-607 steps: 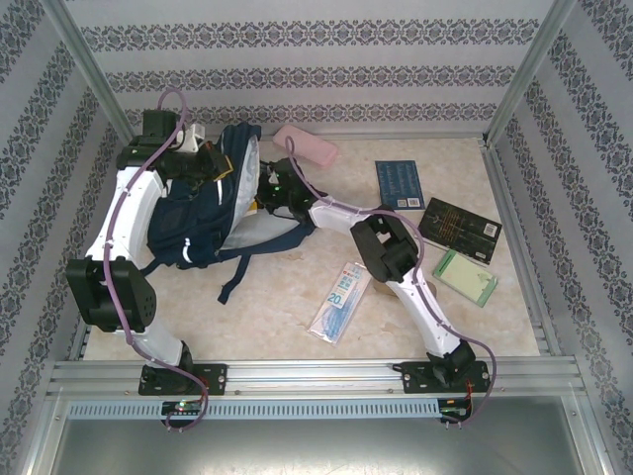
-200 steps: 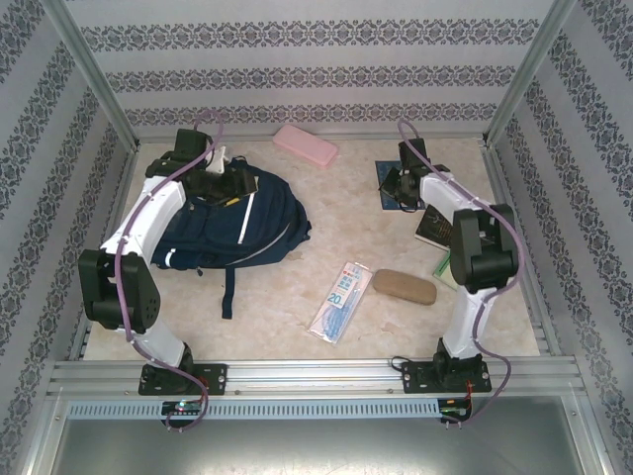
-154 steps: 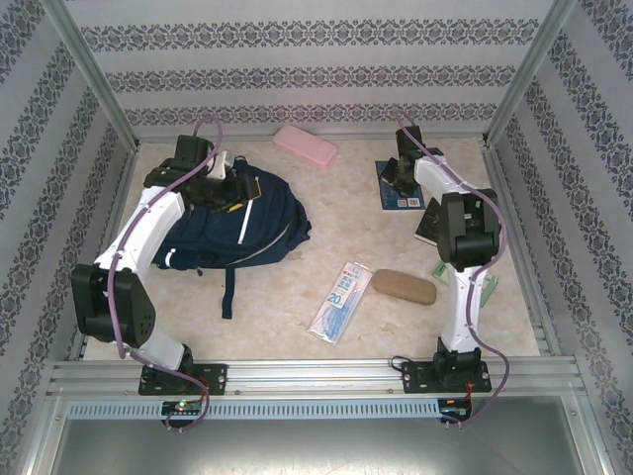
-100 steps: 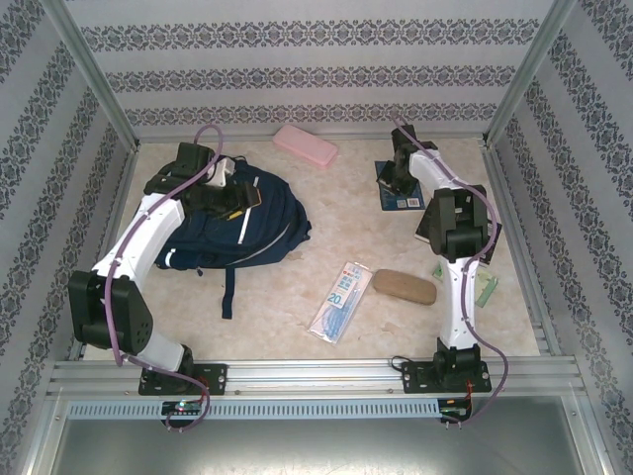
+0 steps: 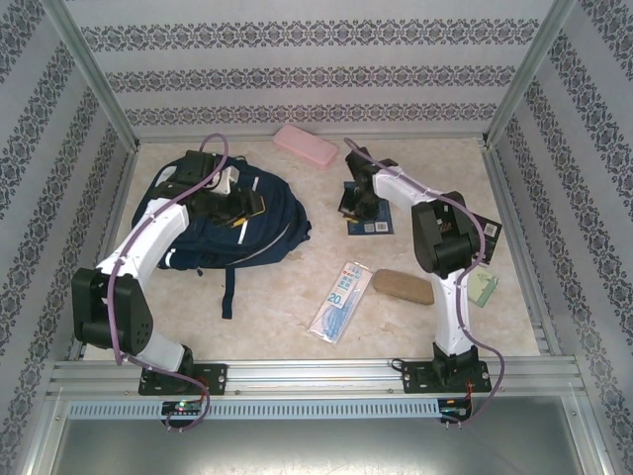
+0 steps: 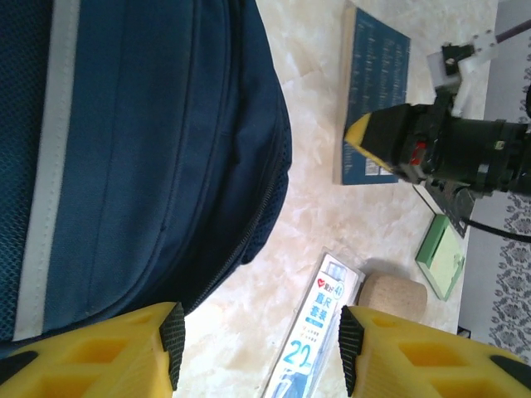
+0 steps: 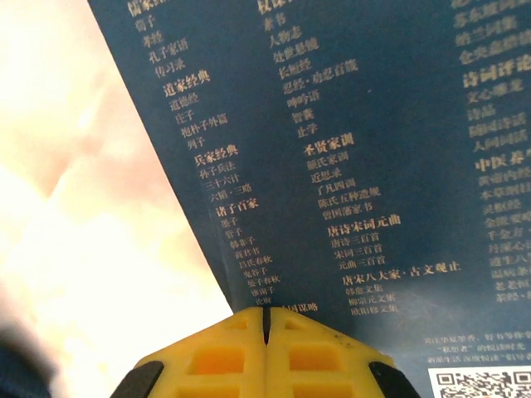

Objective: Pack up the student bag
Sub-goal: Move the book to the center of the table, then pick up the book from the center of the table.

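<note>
Marble-look bench (image 5: pixel 287 287), wallpapered walls (image 5: pixel 297 59), backpack (image 5: pixel 198 237) lying flat.
The left end effector (image 6: pixel 260 344) sits half open over it, empty; the right end effector (image 7: pixel 266 323) is pinched shut against the blue book (image 7: pixel 357 124).

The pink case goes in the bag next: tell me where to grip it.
Probably best to take the pink case at mid-length, jaws across its narrow width, coming straight down. It lies flat, oblong and slanted, apart from the other things.

Robot test cell, lab-type enclosure
Aluminium frame posts (image 5: pixel 91 84), patterned wall panels (image 5: pixel 316 61) on three sides, beige marble-look tabletop (image 5: pixel 287 297), slotted mounting rail (image 5: pixel 316 374) at the near edge carrying two arm bases (image 5: pixel 181 378)
</note>
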{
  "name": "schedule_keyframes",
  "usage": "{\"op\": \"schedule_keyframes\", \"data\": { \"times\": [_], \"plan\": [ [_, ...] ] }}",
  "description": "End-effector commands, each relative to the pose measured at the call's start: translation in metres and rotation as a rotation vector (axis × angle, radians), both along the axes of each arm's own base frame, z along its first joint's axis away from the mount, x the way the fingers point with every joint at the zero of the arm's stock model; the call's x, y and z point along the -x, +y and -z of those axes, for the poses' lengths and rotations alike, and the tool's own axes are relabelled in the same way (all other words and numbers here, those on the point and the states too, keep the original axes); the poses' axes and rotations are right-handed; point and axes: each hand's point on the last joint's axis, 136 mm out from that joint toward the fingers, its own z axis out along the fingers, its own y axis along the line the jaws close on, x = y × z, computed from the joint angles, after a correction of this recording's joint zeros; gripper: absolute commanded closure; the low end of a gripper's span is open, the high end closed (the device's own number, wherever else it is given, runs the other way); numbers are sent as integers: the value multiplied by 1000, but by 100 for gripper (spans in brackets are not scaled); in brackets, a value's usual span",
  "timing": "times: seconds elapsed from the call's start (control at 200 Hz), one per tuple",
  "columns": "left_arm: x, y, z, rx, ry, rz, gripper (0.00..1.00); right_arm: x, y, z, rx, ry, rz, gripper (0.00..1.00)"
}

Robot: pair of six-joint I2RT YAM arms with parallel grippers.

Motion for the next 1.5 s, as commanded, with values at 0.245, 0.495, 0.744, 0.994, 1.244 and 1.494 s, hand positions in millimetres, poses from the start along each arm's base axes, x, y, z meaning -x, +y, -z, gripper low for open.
{"op": "schedule_keyframes", "data": {
  "times": [0.245,0.495,0.744,0.994,1.244,1.494],
  "plan": [
    [-10,-44,0,38,-26,43,47,39,67,-26,-105,-24,-75,97],
    [-28,-109,26,13,0,97,56,18,21,-73,-93,-205,-92,68],
    [-57,-159,70,-39,55,133,81,13,-26,-63,-125,-219,-27,66],
    [-80,-159,120,-178,133,101,86,2,-42,-40,-121,-190,-31,62],
    [-77,-146,150,-267,181,87,84,-2,-46,-16,-105,-139,-52,61],
    [-65,-152,178,-276,246,115,81,3,-39,6,-133,-79,-78,61]
  ]
}}
